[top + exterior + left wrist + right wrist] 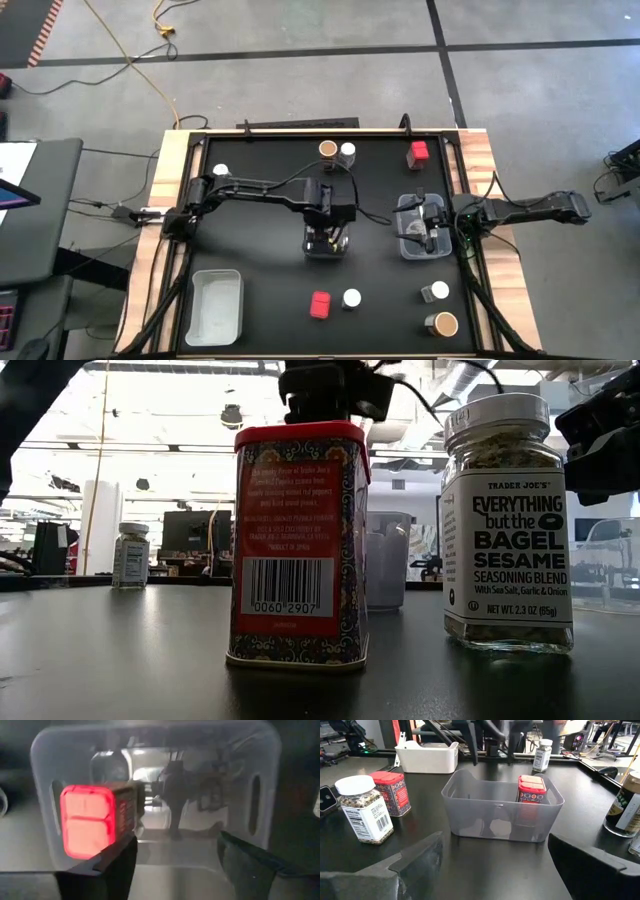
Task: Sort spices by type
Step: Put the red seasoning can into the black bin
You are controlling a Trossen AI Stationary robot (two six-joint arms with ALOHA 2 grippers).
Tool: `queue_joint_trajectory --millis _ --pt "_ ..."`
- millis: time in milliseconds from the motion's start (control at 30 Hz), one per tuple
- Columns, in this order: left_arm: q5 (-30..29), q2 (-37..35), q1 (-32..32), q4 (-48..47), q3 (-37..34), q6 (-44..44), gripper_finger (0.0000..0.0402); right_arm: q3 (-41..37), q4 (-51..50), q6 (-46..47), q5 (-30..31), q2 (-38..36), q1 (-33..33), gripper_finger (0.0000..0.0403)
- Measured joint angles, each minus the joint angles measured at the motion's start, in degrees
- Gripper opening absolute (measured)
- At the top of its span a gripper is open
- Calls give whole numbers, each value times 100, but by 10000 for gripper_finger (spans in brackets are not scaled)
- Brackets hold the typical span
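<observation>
Item: red spice tin [89,821], standing inside the centre clear bin [327,247]; my left claw [175,857] is hovering open above it, risking clipping the tin or bin wall; right claw [490,865] is waiting open.

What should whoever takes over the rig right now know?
Left gripper: jaws open, over the centre bin.
Right gripper: jaws open and empty, over the right bin, whose contents the arm hides.
Done: one red tin stands in the centre bin.
Left: far red tin, near red tin, bagel seasoning jar, far brown-topped jar, the white-lidded jar beside it, left white-lidded jar, near silver-lidded jar, near brown-topped jar.
The near-left bin looks empty.
</observation>
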Motion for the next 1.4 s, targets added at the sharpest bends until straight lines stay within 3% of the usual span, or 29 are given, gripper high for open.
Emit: queue_joint_trajectory --millis 333,467,733,1400 --pt "-19 13 -96 740 -359 440 136 0 0 1 2 0 -2 384" --pt "-6 13 25 920 -360 573 109 0 0 -1 1 0 0 384" --pt "462 138 321 813 -360 445 88 -1 0 -1 1 0 -1 384" --pt "368 441 458 858 -365 581 66 -1 0 -2 0 2 -1 384"
